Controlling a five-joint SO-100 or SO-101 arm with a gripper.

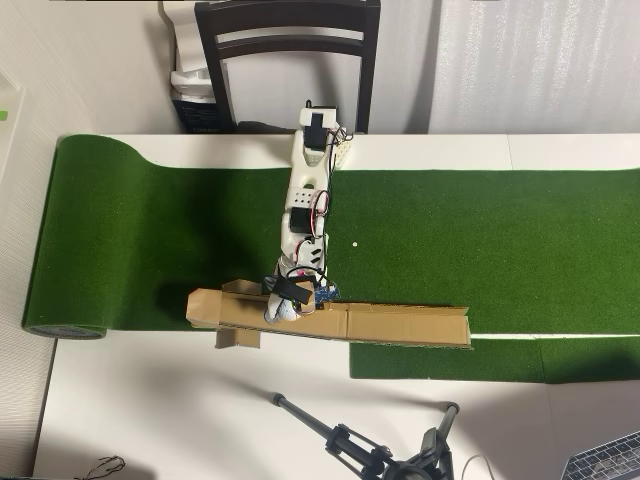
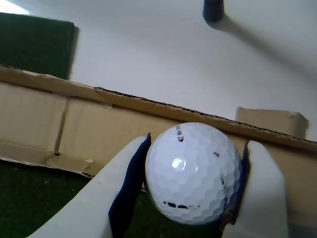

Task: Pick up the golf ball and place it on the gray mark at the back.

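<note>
The white dimpled golf ball sits between my two white fingers, whose dark pads press on both of its sides. My gripper is shut on it, just over the near wall of a tan cardboard channel. In the overhead view my gripper is at the left part of the long cardboard channel, and the ball shows as a white patch under it. The gray mark does not show in either view.
Green turf covers the table, with a tiny white dot on it right of the arm. A dark chair stands behind the arm's base. A black tripod lies on the white table in front of the cardboard.
</note>
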